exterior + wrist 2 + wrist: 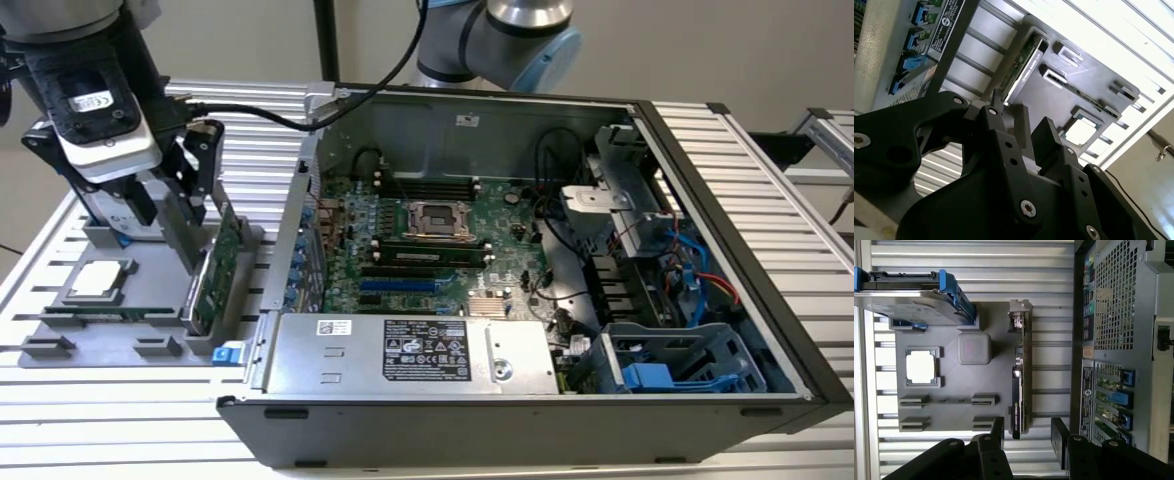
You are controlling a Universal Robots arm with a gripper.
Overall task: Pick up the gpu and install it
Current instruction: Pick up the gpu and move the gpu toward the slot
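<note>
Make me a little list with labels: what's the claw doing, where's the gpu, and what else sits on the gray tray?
claw: open, above the gpu, not closed on it
gpu: standing on edge in the gray tray, beside the computer case
also on tray: silver hard drive with blue frame; square processor chip
installed: not yet
</note>
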